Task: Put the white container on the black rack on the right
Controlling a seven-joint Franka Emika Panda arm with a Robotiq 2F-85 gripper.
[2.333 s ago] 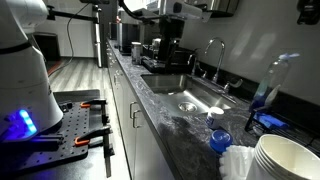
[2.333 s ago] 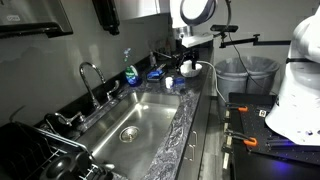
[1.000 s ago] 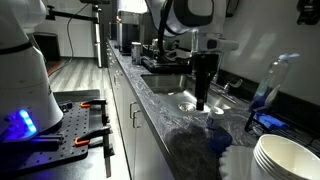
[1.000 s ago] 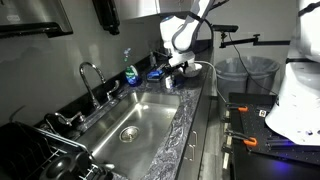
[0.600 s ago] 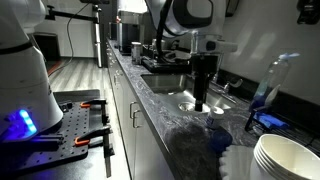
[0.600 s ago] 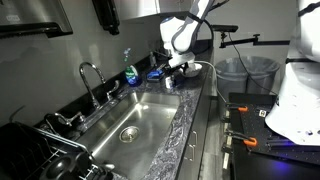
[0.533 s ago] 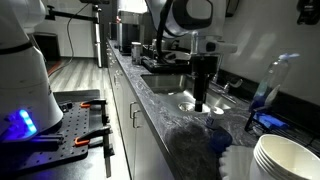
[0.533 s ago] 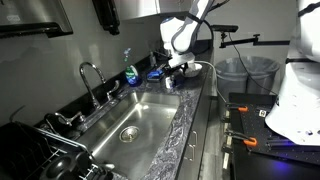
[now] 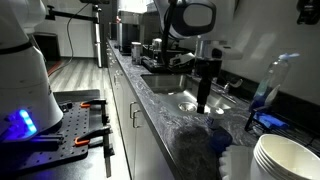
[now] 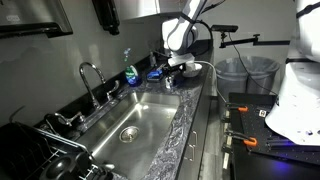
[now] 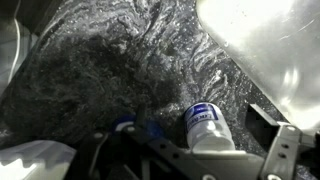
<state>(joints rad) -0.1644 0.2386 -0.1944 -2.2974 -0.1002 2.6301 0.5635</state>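
The white container (image 11: 205,125), a small white tub with a blue label on its side, stands on the dark marbled counter near the sink's corner. It also shows in both exterior views (image 9: 215,114) (image 10: 170,83). My gripper (image 11: 200,135) is open and just above it. One finger (image 11: 270,128) stands clear to the container's right; the other is mostly hidden on its left. The gripper also shows in both exterior views (image 9: 204,104) (image 10: 174,70). The black rack (image 10: 35,150) sits at the far end of the sink from the gripper, with dishes in it.
The steel sink (image 10: 130,120) and its faucet (image 10: 90,75) lie between container and rack. A blue object (image 9: 220,140) and a stack of white bowls (image 9: 285,160) stand close by. A perforated black plate with orange-handled tools (image 9: 80,125) lies beside the arm's base.
The arm, higher above the counter 2.3 s ago, has come down beside the sink over the white container. In the last half second it has shifted only slightly.
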